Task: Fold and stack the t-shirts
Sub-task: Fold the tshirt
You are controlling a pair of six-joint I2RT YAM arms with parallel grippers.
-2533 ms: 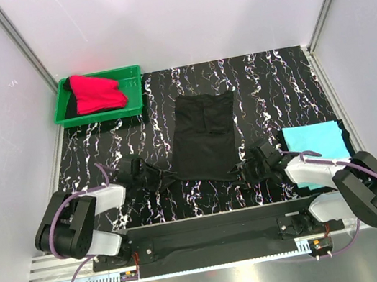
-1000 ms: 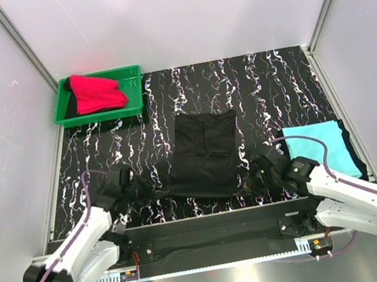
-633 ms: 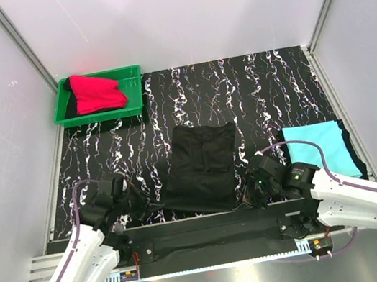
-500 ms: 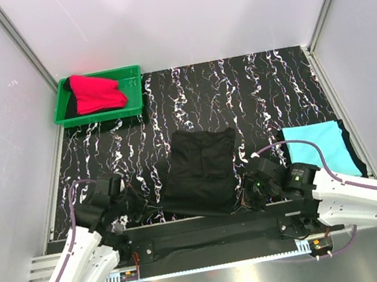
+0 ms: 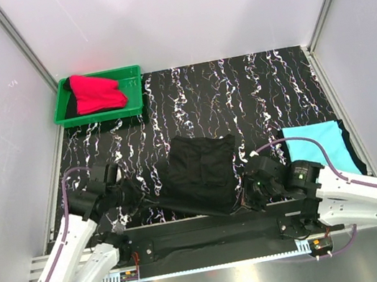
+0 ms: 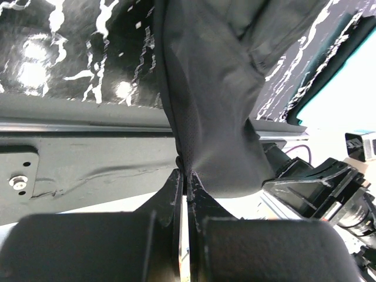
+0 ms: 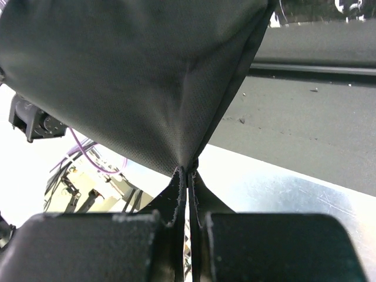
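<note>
The top camera sits high up, behind the near edge of the black table with white streaks (image 5: pixel 267 90). It looks down from far off and sees the whole table. The left wrist camera rides on the left gripper (image 6: pixel 185 176), very close behind its black fingers (image 6: pixel 164 200). It looks sideways along the table's near edge. The right wrist camera rides on the right gripper (image 7: pixel 187 171) the same way and looks back across. All three views share the soft black cloth t-shirt (image 5: pixel 201 171).

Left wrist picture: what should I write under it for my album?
Left gripper pinching the black t-shirt, cloth bunched tight between its closed fingertips.
</note>
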